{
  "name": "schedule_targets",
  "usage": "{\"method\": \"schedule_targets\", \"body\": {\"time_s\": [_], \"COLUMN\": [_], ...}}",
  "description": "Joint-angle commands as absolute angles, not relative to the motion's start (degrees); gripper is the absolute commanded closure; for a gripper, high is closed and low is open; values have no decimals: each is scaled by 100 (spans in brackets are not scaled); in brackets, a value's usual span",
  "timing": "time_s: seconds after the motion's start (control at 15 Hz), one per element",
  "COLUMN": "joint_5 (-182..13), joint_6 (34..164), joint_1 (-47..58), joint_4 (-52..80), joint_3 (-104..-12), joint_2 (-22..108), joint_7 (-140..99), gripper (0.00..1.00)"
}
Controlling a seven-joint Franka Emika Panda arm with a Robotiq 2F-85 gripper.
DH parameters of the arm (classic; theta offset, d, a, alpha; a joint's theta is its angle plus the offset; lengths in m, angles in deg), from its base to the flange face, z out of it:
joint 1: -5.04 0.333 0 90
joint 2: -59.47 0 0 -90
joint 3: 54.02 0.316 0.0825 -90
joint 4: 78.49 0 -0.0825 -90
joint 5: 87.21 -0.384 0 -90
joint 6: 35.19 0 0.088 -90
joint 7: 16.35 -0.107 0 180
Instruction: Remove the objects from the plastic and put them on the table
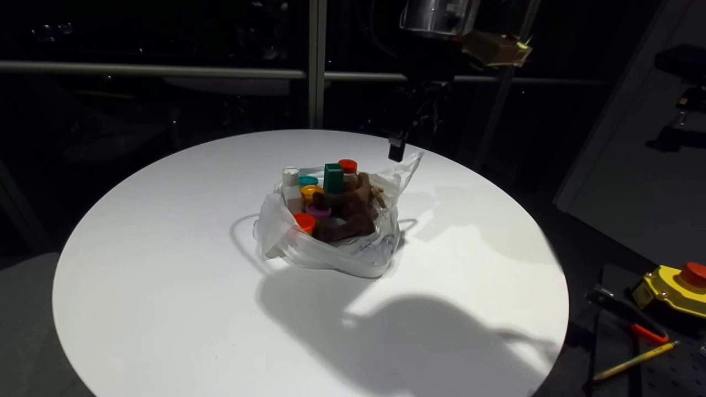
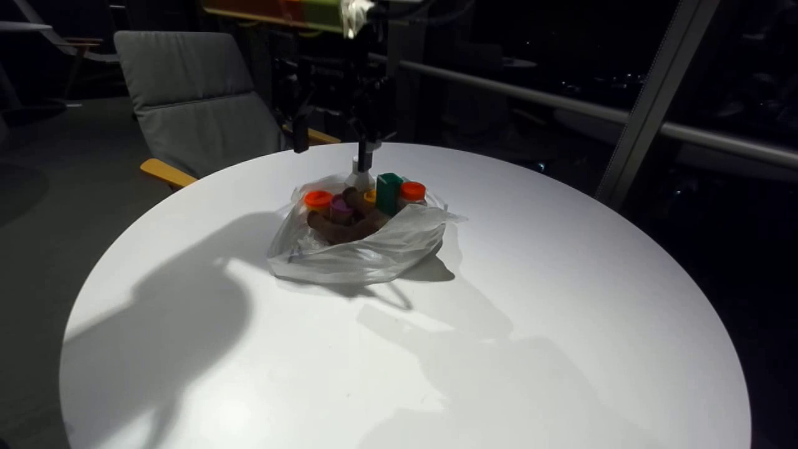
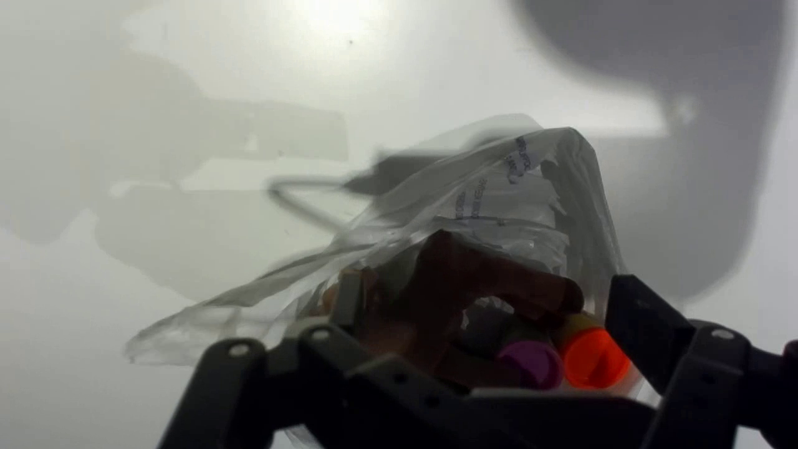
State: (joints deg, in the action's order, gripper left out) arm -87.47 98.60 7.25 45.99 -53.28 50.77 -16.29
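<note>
Hanging above the plastic bag [image 1: 350,260] on the white table [image 1: 165,298], the gripper [image 2: 333,148] has its fingers [image 2: 365,161] spread, grasping nothing, while in an exterior view the brown plush animal [image 1: 361,215] lies in the bag's right half.

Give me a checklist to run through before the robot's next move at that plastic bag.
1. Plastic bag open at the top: ok; brown plush animal, green box and red-capped bottle show there.
2. Hand open: ok, jaws stand wide apart, holding nothing.
3. Hand clear of those contents: ok, it hangs above, apart from them.
4. Plush animal free of its neighbours: cannot tell; its underside is hidden.
5. Contents out on the table: not ok, they sit in the bag.
</note>
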Motion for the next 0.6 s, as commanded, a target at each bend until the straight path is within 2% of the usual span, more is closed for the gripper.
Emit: {"method": "schedule_targets", "body": {"time_s": [0.0, 0.53], "joint_5": [-8979, -9010], "joint_6": [10333, 10813], "joint_1": [755, 911], "joint_4": [3887, 2793], "joint_3": [-5225, -5313], "joint_2": [4254, 3191], "joint_7": [-1903, -2798], "gripper": [0, 0]}}
